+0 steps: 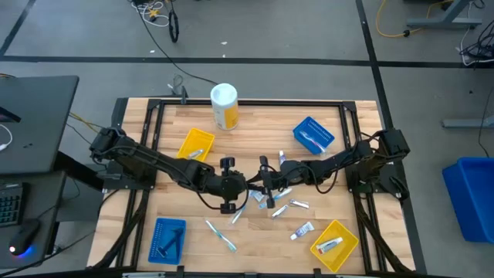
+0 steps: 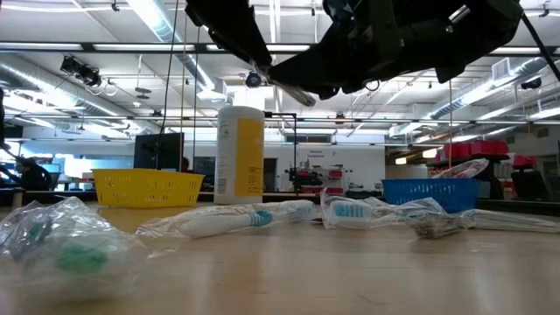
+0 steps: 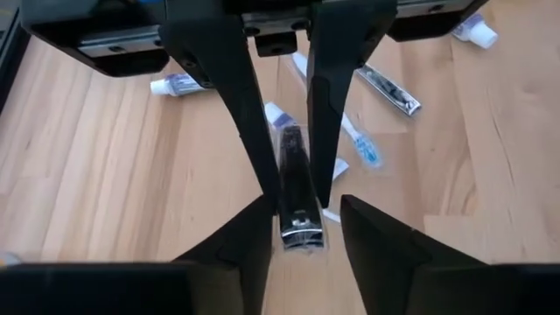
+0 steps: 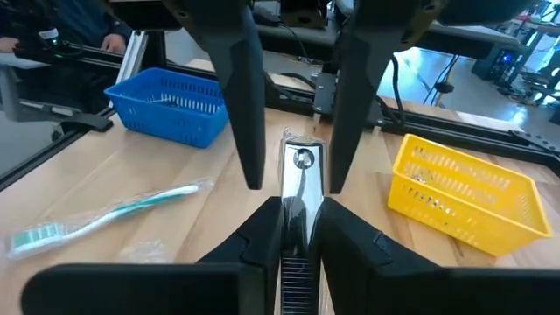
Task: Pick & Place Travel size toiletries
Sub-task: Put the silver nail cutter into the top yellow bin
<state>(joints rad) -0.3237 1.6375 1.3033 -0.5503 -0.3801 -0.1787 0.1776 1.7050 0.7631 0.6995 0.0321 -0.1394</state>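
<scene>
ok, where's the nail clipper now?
High view: mid-table, the nail clipper is clamped by the right gripper, its free end inside the open jaws of the left gripper.

Bright, even indoor light from long ceiling strip lights [image 2: 162, 24] seen in the low view. The wooden desk [image 1: 255, 123] shows only soft, faint shadows. In the low view, a nearby wrapped item [image 2: 66, 241] is blurred. Dark fingers [image 3: 223, 96] loom large, slightly soft.

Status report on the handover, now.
Right gripper shut on nail clipper, raised over mid-table. Left gripper open, fingers flanking its free end. The clipper between them; loose toiletries lie below.
</scene>
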